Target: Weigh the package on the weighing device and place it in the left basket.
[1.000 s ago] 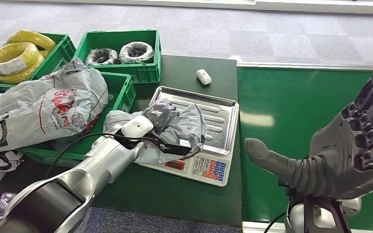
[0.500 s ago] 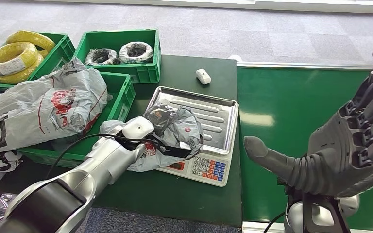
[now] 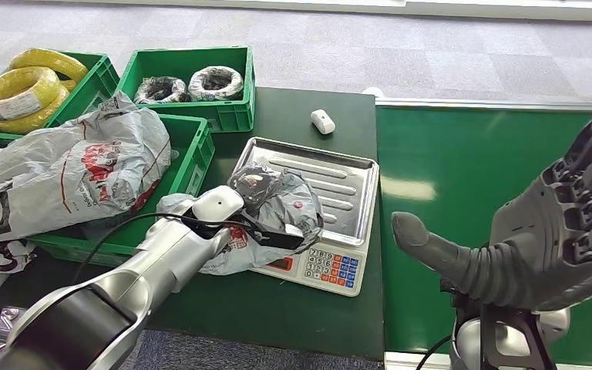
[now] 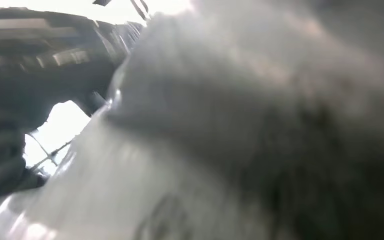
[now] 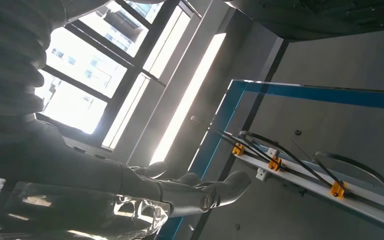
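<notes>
Head view: dark green table (image 3: 293, 308), left hand (image 3: 266, 223) gripping package (image 3: 277, 204), right hand (image 3: 539, 239) spread, empty.

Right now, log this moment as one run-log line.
left robot hand: grips grey package | package: over scale tray's left edge | right robot hand: raised, open, holding nothing | left basket: package not in yet

The head view looks forward and down from high on the body over the scale (image 3: 306, 202) and green baskets (image 3: 190, 150). The left wrist camera is pressed blurrily against the grey package (image 4: 260, 130), which the head view shares. The right wrist camera faces upward at windows (image 5: 87, 62).
</notes>
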Available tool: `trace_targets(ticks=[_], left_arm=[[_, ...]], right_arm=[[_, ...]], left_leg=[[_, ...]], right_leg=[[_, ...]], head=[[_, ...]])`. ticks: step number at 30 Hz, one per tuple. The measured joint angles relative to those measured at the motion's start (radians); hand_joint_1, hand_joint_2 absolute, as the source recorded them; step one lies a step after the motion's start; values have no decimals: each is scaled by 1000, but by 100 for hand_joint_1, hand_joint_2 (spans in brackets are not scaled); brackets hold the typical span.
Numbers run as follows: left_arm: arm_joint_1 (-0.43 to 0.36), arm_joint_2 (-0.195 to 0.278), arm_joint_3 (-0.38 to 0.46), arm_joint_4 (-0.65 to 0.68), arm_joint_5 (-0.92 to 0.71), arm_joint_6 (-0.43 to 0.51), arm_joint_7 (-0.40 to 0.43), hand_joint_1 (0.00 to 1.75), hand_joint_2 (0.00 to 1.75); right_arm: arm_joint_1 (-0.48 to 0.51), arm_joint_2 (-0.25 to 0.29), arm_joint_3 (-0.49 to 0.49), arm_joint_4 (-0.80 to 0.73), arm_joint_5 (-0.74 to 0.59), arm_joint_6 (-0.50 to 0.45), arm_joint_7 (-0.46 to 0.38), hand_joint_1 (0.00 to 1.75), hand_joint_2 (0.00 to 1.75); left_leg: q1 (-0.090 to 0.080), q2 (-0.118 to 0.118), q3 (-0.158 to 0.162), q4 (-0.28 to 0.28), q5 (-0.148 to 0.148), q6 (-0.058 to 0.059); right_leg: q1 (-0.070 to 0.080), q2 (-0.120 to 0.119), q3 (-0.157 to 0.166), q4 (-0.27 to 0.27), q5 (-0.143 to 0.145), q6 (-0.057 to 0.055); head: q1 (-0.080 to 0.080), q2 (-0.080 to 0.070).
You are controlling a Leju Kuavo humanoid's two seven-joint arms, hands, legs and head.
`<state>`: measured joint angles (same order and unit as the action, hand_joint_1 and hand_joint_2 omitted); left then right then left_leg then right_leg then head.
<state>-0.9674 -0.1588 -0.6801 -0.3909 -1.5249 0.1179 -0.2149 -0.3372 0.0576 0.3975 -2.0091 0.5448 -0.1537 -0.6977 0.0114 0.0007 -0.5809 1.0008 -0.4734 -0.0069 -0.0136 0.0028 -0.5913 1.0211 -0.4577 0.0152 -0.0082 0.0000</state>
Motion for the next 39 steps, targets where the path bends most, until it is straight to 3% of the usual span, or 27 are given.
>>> trace_targets(ticks=[3, 5, 10, 16, 32, 33, 36, 37, 39], left_arm=[[-13, 12, 13, -31, -11, 145, 144, 168, 175], [-44, 34, 34, -82, -27, 183, 247, 168, 175], [-182, 130, 71, -232, -39, 84, 433, 169, 175], [-278, 201, 101, -274, -44, 55, 504, 168, 175], [-324, 270, 125, -239, -44, 81, 636, 170, 175], [-328, 274, 125, -235, -44, 80, 656, 147, 175], [-339, 293, 125, -214, -44, 50, 720, 21, 175], [-343, 300, 125, -201, -44, 37, 741, 0, 175], [-346, 316, 126, -170, -44, 33, 771, 0, 175]], right_arm=[[3, 0, 0, 4, -1, 20, 0, 0, 175], [5, 4, 0, 13, 0, 39, 0, 0, 175], [5, 34, 0, 82, 0, 57, 0, 0, 175], [5, 53, -10, 140, 1, 54, 0, 0, 175], [26, 57, -25, 186, -5, 33, 0, 0, 175], [27, 57, -26, 188, -5, 32, 0, 0, 175], [34, 58, -26, 192, -5, 27, 0, 0, 175], [37, 58, -26, 193, -5, 26, 0, 0, 175], [41, 58, -26, 194, -3, 25, 0, 0, 175]], left_leg=[[0, 0, -1, 0, 0, 0], [0, 0, -2, 0, 0, 0], [1, 0, -2, 0, 1, -1], [2, 0, -3, 0, 1, -2], [2, 0, -3, 0, 1, -2], [2, 0, -3, 0, 1, -2], [2, 0, -3, 0, 1, -2], [2, 0, -3, 0, 1, -2], [2, 0, -3, 0, 1, -2]], right_leg=[[0, 0, -1, 0, 0, 0], [0, 0, -1, 1, 0, 0], [1, 0, -3, 2, 0, -1], [2, 0, -3, 2, 0, -1], [2, 0, -4, 2, 0, -1], [2, 0, -4, 2, 0, -1], [2, 0, -4, 2, 0, -1], [2, 0, -4, 2, 0, -1], [2, 0, -4, 2, 0, -1]], head=[[0, 0], [0, 0], [0, 0], [0, 0], [0, 0], [0, 0], [0, 0], [0, 0], [0, 0]])
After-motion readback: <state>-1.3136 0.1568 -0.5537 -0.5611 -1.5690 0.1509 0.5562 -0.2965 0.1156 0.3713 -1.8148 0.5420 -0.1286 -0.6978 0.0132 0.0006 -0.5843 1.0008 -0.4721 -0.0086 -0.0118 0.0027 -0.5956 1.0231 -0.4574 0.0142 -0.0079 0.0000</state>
